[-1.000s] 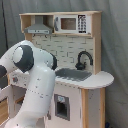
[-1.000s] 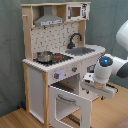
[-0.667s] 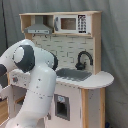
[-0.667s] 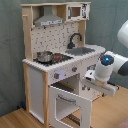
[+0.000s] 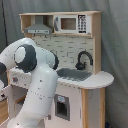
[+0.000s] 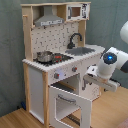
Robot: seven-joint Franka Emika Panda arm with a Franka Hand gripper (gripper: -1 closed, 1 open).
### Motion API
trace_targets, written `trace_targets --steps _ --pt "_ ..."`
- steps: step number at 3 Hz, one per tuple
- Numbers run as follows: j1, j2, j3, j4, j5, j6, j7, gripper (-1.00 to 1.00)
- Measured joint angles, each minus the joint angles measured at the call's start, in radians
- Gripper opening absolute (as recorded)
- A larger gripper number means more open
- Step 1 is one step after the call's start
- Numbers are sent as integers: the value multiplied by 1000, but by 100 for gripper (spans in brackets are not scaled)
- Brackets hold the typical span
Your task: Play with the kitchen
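The kitchen (image 6: 55, 60) with oven door (image 6: 70, 102) open, arm (image 5: 35, 85) hiding its front (first exterior view), end effector grip cannot be told

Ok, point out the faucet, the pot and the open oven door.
faucet (image 6: 75, 38), second exterior view, on its curved neck
pot (image 6: 44, 56), second exterior view, on its side
oven door (image 6: 67, 102), second exterior view, on its front panel

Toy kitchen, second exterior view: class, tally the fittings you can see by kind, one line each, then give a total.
Hood: 1
Microwave: 1
Faucet: 1
Sink: 1
Pot: 1
Open oven door: 1
Total: 6
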Motion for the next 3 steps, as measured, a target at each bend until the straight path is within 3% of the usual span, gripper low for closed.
trace_targets --steps 1,2,3 --pt "-13 0 40 13 -23 -109 -4 100" --pt "-11 -1 54 35 -77 -195 -23 100" --pt "-3 -1 54 50 -173 -238 -34 100"
